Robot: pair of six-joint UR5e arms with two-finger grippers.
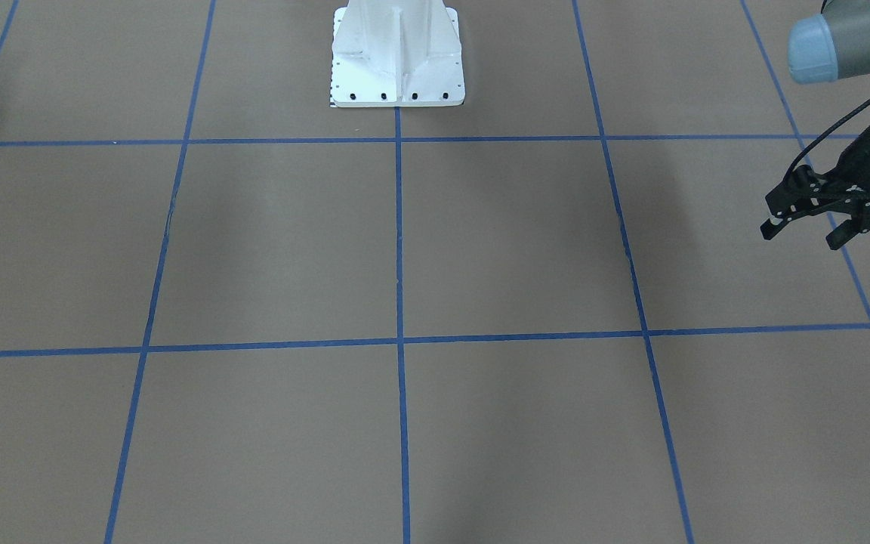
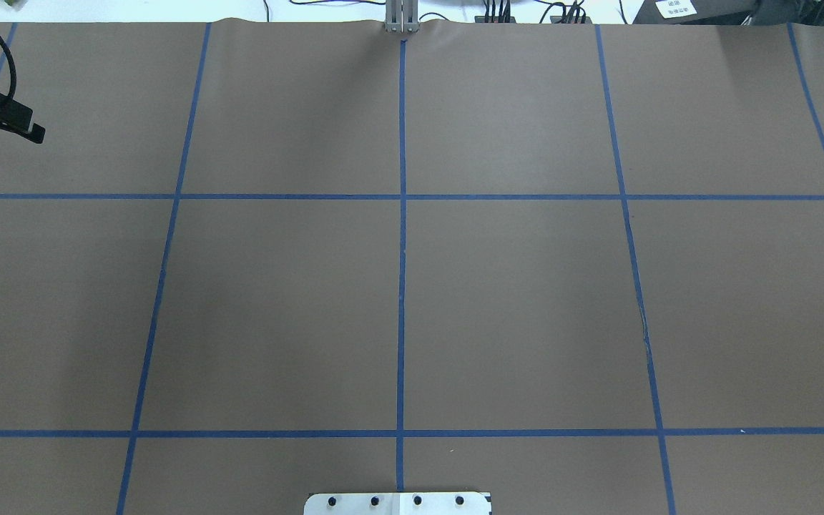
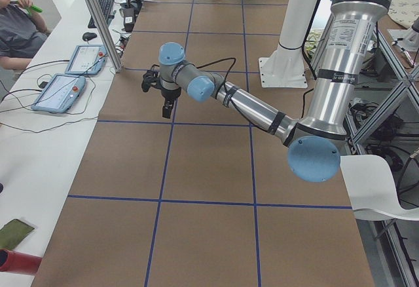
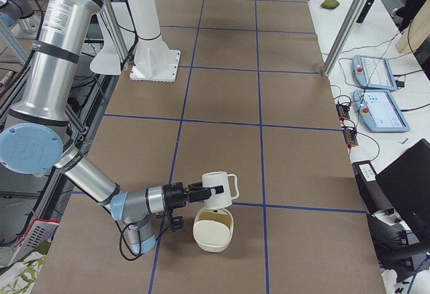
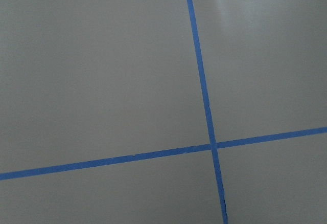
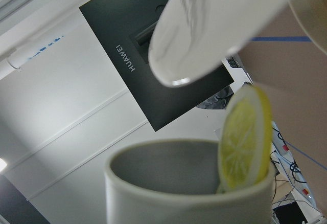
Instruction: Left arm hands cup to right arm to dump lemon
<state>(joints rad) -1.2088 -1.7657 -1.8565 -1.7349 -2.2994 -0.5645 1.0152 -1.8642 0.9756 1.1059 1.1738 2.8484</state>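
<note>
The white cup hangs tilted, mouth down, at the tip of my right gripper, just above a cream cup on the table. The fingers are too small to read there. In the right wrist view the white cup shows its own grey rim. A yellow lemon slice stands on edge at that rim, partly inside. My left gripper is open and empty above the table, far from the cups; it also shows in the overhead view and the exterior left view.
The white robot base stands at mid table. Two teach pendants and cables lie on the white side bench. A metal post stands at the table's edge. A person sits beyond the table's far side.
</note>
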